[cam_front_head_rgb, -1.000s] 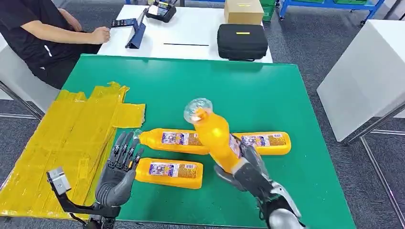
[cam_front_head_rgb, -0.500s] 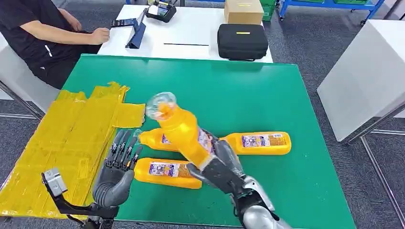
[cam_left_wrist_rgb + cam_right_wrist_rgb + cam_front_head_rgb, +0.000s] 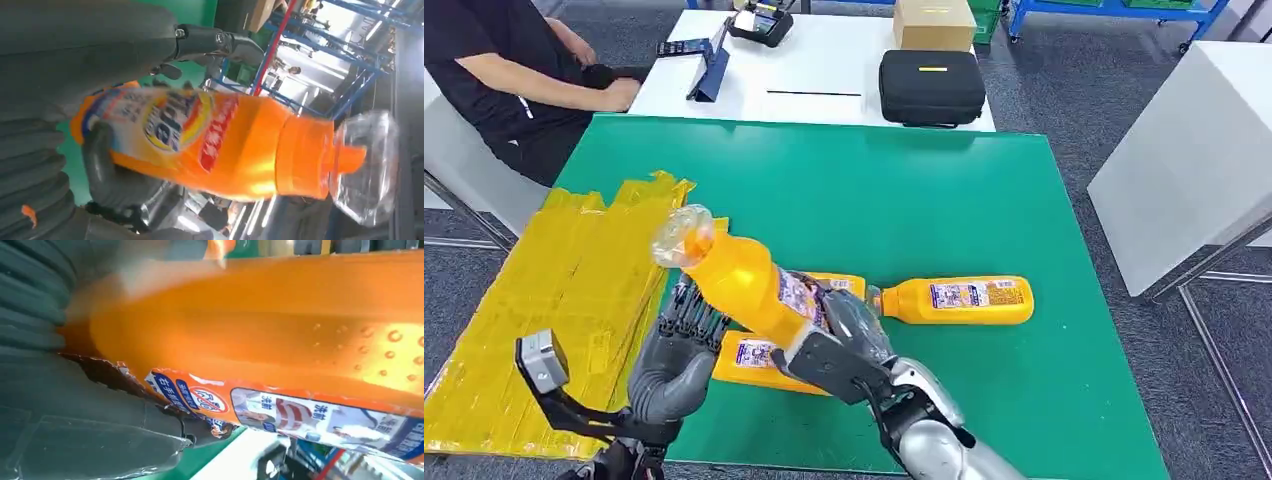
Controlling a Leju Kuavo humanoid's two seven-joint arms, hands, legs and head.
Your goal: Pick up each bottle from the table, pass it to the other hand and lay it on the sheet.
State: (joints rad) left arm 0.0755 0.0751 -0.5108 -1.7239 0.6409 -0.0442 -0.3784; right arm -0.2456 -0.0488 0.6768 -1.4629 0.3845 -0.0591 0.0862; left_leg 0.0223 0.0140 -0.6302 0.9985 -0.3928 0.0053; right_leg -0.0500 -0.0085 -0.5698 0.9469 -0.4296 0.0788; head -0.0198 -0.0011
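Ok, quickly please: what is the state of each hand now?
Left hand: open, fingers raised beside the lifted bottle, no grip seen.
Right hand: holds the lifted bottle by its lower body.

Both hands are raised in the lower half of the head view, the right one carrying a bottle.
The right hand (image 3: 839, 340) is gripping the orange bottle (image 3: 739, 278) by its lower body, fingers wrapping the label, and is tilting it toward the upper left of the frame. The left hand (image 3: 676, 355) is standing at lower left, fingers apart and pointing up just beneath the bottle, palm facing it; whether they are touching it cannot be told.
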